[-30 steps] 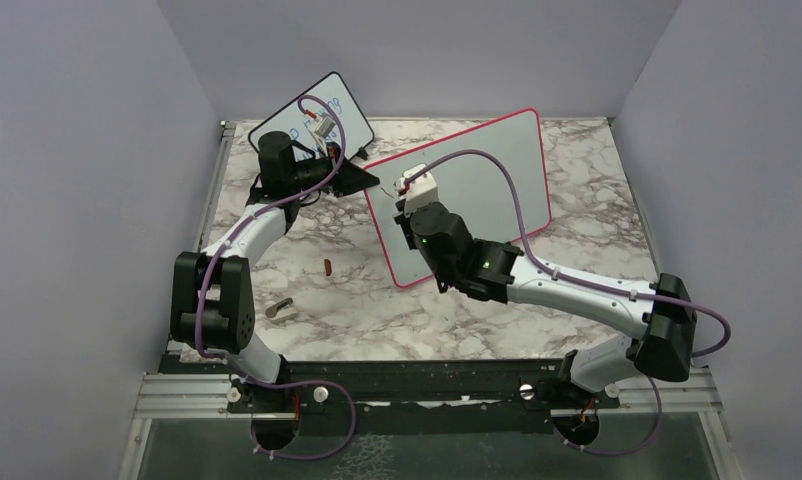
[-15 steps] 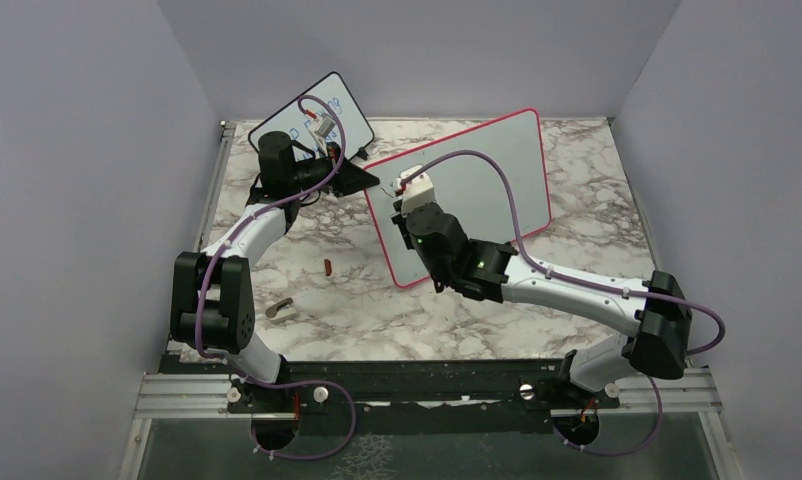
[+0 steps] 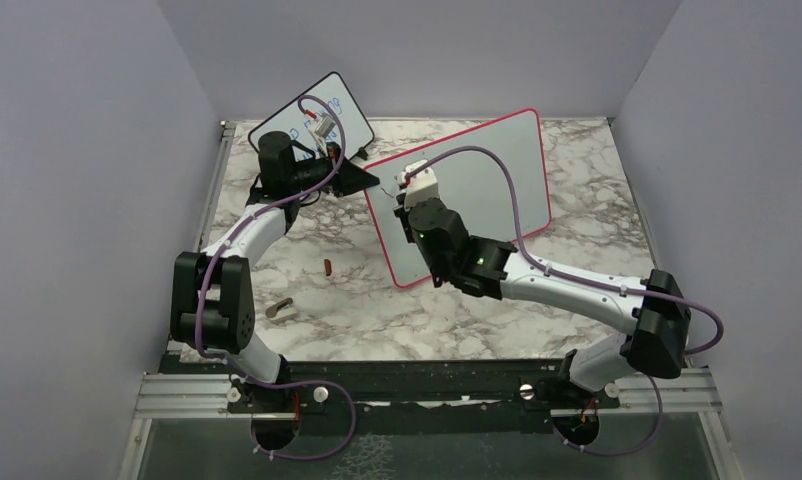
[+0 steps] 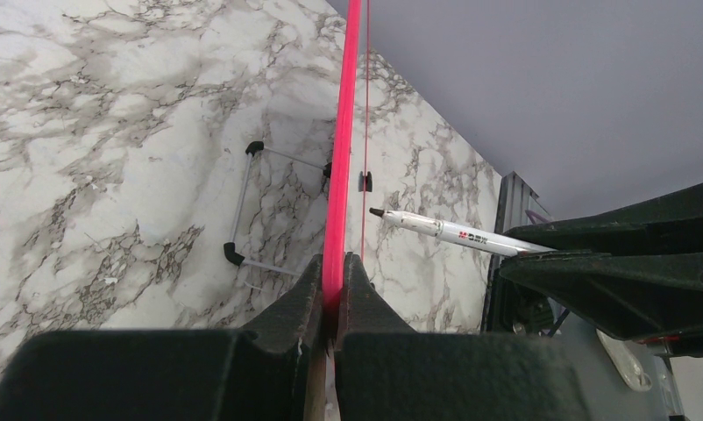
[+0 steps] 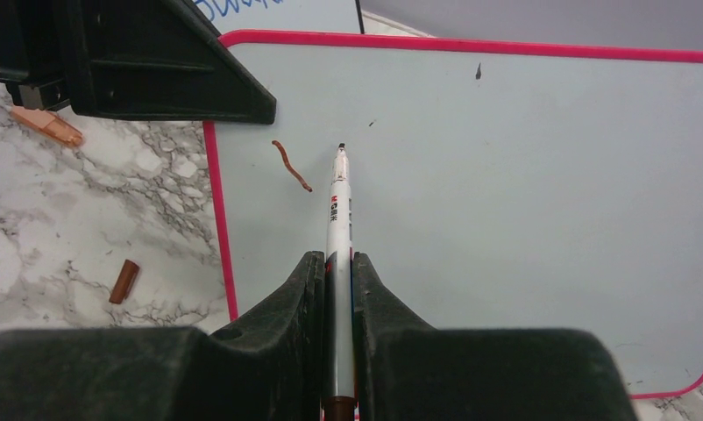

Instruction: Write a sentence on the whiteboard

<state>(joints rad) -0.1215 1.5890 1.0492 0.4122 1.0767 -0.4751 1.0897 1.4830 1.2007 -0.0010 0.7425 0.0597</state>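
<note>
Whiteboard (image 5: 523, 193) stands propped on the marble counter (image 3: 377, 320), its pink frame pinched at the left edge between the closed left jaws. The right jaws are clamped on a white marker (image 5: 339, 219), its tip just beside a short brownish-red stroke (image 5: 292, 167) on the board's face; whether it touches I can't tell. Farther off, a brown cap (image 5: 124, 281) lies on the counter, and a small black-framed board (image 3: 337, 100) stands behind.

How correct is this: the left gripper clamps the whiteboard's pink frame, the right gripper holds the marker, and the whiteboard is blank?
Not blank: the right wrist view shows a short brownish-red stroke on the whiteboard, left of the marker tip. The rest holds.
</note>
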